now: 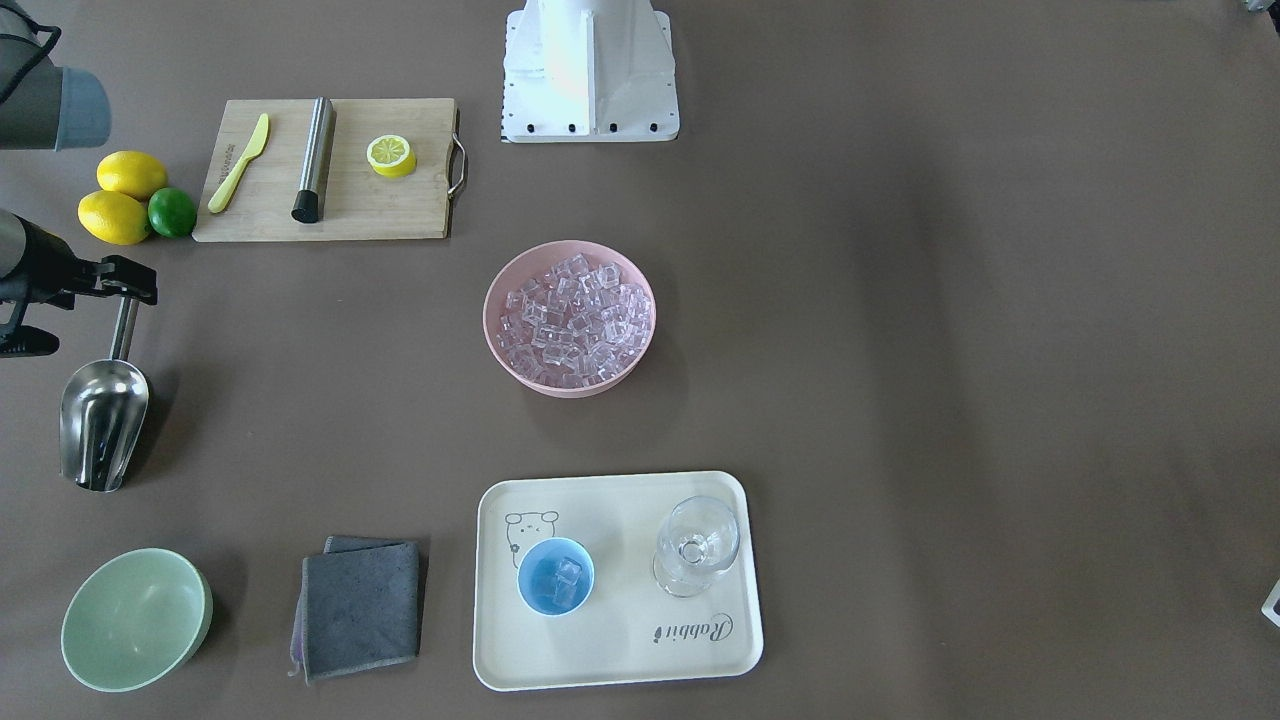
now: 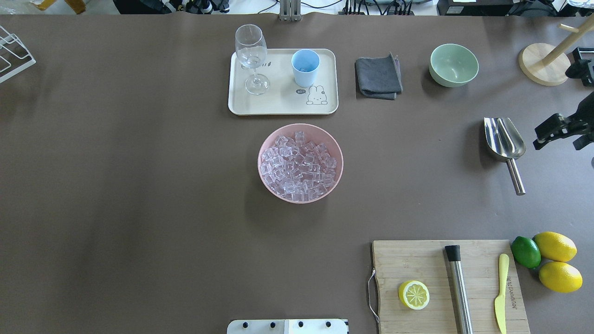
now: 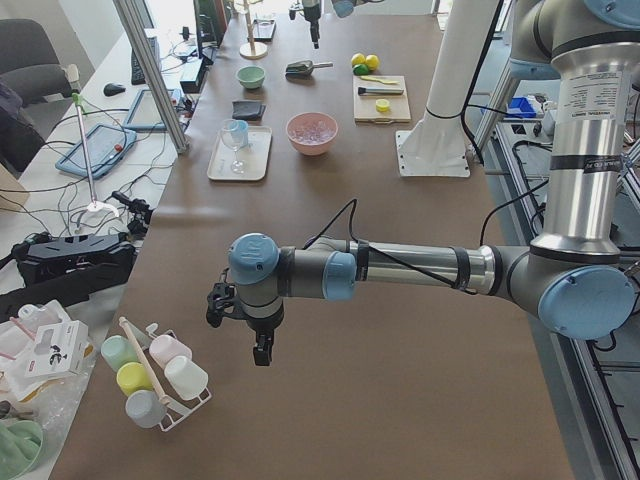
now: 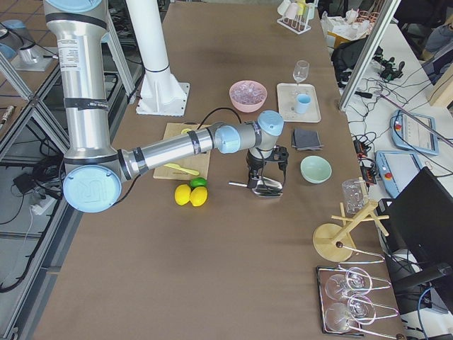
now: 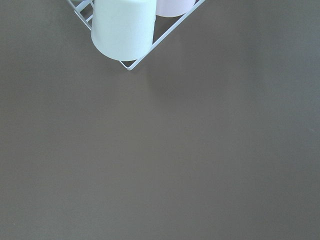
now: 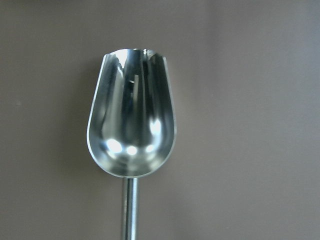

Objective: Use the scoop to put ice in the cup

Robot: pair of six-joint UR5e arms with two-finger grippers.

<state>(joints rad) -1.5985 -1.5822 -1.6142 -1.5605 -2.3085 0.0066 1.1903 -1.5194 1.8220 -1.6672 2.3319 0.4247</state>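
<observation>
The steel scoop [image 1: 103,415] lies empty on the table at the robot's right, trough towards the green bowl. It also shows in the overhead view [image 2: 504,138] and fills the right wrist view [image 6: 131,127]. My right gripper [image 2: 558,139] hovers above its handle, open and holding nothing. The ice [image 1: 572,320] fills a pink bowl [image 1: 498,340] at the table's middle. The light-blue cup [image 1: 556,577] stands on a cream tray [image 1: 620,650] with a few cubes inside. My left gripper [image 3: 250,330] shows only in the left side view, far from these things; it holds nothing, but I cannot tell whether it is open or closed.
A stemmed glass [image 1: 697,545] stands beside the cup on the tray. A grey cloth [image 1: 358,605] and a pale green bowl [image 1: 135,620] lie beyond the scoop. A cutting board [image 1: 330,170] holds a knife, a steel cylinder and half a lemon; lemons and a lime [image 1: 172,213] lie beside it.
</observation>
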